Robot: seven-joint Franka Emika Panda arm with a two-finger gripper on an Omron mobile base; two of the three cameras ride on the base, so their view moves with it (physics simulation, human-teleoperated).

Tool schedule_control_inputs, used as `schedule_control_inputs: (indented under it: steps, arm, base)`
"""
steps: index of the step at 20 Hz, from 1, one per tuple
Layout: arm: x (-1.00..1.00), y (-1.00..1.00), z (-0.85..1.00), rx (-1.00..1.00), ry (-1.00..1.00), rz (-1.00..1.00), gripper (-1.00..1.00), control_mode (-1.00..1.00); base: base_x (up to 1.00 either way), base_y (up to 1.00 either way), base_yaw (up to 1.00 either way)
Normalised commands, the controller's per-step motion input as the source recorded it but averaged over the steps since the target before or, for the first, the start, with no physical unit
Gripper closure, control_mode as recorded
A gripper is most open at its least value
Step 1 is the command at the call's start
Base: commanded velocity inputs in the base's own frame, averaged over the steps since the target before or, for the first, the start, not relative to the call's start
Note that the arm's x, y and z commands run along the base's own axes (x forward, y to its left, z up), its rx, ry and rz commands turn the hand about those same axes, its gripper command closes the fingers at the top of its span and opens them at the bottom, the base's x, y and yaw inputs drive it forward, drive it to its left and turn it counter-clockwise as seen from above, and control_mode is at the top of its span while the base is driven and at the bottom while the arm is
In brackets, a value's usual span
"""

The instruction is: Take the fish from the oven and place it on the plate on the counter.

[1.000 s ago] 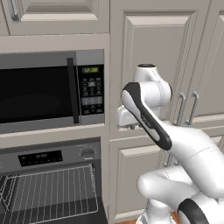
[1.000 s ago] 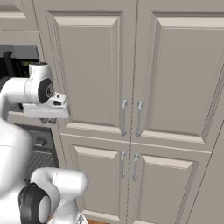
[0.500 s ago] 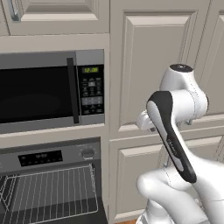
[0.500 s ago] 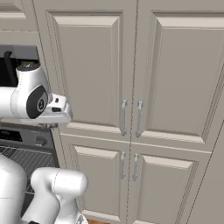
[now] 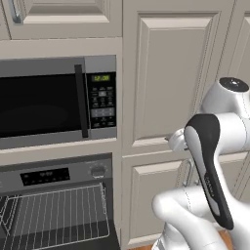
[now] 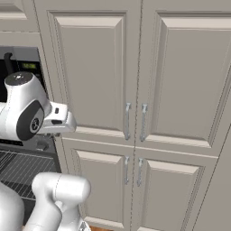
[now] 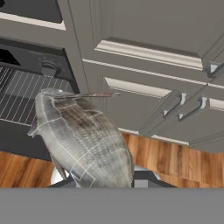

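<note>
Fish (image 7: 83,140): silvery-grey, clamped in the pincer (image 7: 98,181), jaws partly closed on its lower body, held clear of the floor for carrying.
Oven (image 5: 56,205): door down, wire rack (image 5: 58,212) bare, the fish out of it.
Plate and table: out of frame; delivery judged pending.
Cabinet doors (image 6: 135,76): shut, facing the arm.

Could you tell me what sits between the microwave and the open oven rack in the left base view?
In the left base view, the oven's control panel, a dark grey strip with a black display and a round knob, lies between the microwave and the wire rack.
</note>
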Motion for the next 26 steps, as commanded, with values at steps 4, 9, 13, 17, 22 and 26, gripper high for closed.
schedule_control_inputs:
  steps: [4, 9, 13, 17, 22, 26]
  arm:
    - [0.00, 0.00, 0.00, 0.00, 0.00, 0.00, 1.00, -1.00]
    - [0.00, 0.00, 0.00, 0.00, 0.00, 0.00, 1.00, -1.00]
    - [-0.01, 0.00, 0.00, 0.00, 0.00, 0.00, 1.00, -1.00]
    - [-0.11, 0.00, 0.00, 0.00, 0.00, 0.00, 1.00, -1.00]
    - [0.00, 0.00, 0.00, 0.00, 0.00, 0.00, 1.00, 1.00]
    - [0.00, 0.00, 0.00, 0.00, 0.00, 0.00, 1.00, 1.00]
  base:
    - [0.00, 0.00, 0.00]
    - [0.00, 0.00, 0.00]
    - [0.00, 0.00, 0.00]
    - [0.00, 0.00, 0.00]
    - [-0.66, -0.04, 0.06]
    - [-1.00, 0.00, 0.27]
